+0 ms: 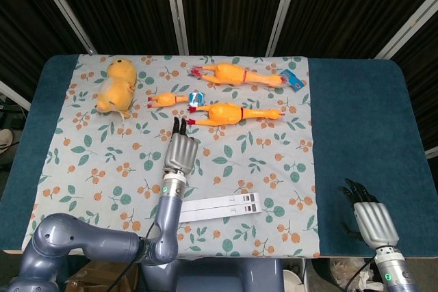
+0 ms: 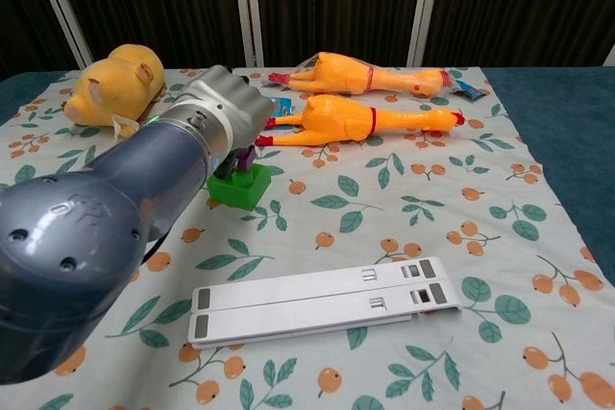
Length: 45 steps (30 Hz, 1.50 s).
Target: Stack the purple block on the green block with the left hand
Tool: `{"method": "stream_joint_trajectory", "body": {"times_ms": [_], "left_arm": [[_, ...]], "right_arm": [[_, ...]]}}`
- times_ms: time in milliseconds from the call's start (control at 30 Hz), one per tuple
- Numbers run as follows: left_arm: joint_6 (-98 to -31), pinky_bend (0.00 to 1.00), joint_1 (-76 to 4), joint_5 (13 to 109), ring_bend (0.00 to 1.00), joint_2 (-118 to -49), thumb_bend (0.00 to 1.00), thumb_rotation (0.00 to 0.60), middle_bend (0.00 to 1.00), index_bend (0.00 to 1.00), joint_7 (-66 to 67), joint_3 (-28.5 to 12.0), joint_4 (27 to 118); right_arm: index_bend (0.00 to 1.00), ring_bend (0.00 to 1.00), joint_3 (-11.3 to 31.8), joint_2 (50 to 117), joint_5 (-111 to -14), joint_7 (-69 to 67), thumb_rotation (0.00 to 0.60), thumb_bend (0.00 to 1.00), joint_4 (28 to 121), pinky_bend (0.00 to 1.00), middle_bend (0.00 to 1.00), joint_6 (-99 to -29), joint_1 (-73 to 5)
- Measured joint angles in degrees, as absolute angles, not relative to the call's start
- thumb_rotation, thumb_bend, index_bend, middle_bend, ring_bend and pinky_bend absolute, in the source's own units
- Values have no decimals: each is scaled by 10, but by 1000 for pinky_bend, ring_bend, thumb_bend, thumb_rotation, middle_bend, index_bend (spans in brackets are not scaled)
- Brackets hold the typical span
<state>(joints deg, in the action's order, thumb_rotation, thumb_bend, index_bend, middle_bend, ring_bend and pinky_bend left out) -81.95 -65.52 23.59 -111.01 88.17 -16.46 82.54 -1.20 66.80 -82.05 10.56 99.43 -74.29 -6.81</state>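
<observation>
Matt printed cloth (image 2: 500, 189), glossy rubbery chickens (image 2: 356, 120), smooth plastic green block (image 2: 240, 186).

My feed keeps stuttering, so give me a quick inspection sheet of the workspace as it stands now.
Surface: floral cloth over a blue table.
Job's things: green block on the cloth; purple block just above it, mostly hidden by the left robot hand, contact unclear.
Clutter: three rubber chickens, yellow plush toy, white folded stand.
Robot hands: left robot hand holds the purple block; right robot hand idle over the blue table, fingers extended.
Cables: black cable under the left arm.
Surroundings: dark slatted wall.
</observation>
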Motion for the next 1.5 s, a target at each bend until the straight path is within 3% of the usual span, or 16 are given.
{"method": "stream_joint_trajectory", "body": {"times_ms": [267, 1500], "left_arm": [[-820, 0, -657, 238, 34, -1118, 562, 600, 483, 603, 887, -162, 815], [-813, 0, -647, 258, 34, -1144, 551, 600, 483, 608, 900, -146, 776]], "right_arm": [[185, 87, -12, 668, -819, 106, 600, 294, 994, 271, 77, -741, -69], [185, 86, -15, 664, -821, 110, 600, 293, 1001, 271, 77, -741, -69]]}}
